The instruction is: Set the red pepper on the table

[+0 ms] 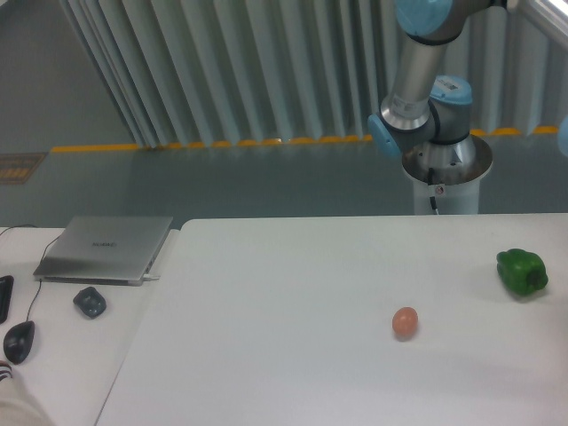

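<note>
The fixed camera looks down over the table (293, 293), whose white top carries a green pepper (522, 272) near the right edge and a small tan-orange egg-shaped object (405, 322) lying well apart from it, closer to the middle. Behind the table, the robot arm (424, 80) rises from its pedestal and runs out of the top of the picture, so the gripper is out of sight and whether it is released, clenched, or grasping anything cannot be told from here. The red pepper is nowhere to be seen: not on the table, and not on the adjoining desk (62, 355), where a closed laptop (105, 248), a mouse (19, 340) and a small dark object (90, 303) lie. My judgement is that the pepper, if held, is aloft beyond the frame, and the placing is yet to come. To do it well, the arm should descend over a bare stretch of the tabletop, such as the broad left or middle area, keeping well apart from the green pepper and the egg-shaped object so nothing is knocked. A bell pepper is rounded and may roll, so it should be lowered until it touches the surface before the fingers let go, rather than dropped.
</note>
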`<state>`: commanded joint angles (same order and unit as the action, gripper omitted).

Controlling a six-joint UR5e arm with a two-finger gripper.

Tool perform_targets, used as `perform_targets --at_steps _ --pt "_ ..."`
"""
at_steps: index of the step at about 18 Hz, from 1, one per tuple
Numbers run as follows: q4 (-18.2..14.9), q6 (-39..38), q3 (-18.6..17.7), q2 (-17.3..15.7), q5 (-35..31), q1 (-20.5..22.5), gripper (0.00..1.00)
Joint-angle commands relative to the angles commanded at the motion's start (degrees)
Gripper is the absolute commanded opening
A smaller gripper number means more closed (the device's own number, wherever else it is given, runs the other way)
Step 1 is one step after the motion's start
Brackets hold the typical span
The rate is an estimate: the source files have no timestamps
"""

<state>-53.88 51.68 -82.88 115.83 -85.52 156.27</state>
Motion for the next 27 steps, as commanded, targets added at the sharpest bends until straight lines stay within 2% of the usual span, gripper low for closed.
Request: perform_targets --at_steps 6,10,18,27 --pt "1.7 -0.1 0.2 2.6 -0.1 0.3 1.0" --pt "4.6 -0.5 0.3 4.8 -0.2 1.0 1.0" --pt "5.0 -2.4 0.5 7.0 -0.1 1.5 1.0" --pt "5.0 -2.5 0.7 8.0 -0.1 1.5 1.0"
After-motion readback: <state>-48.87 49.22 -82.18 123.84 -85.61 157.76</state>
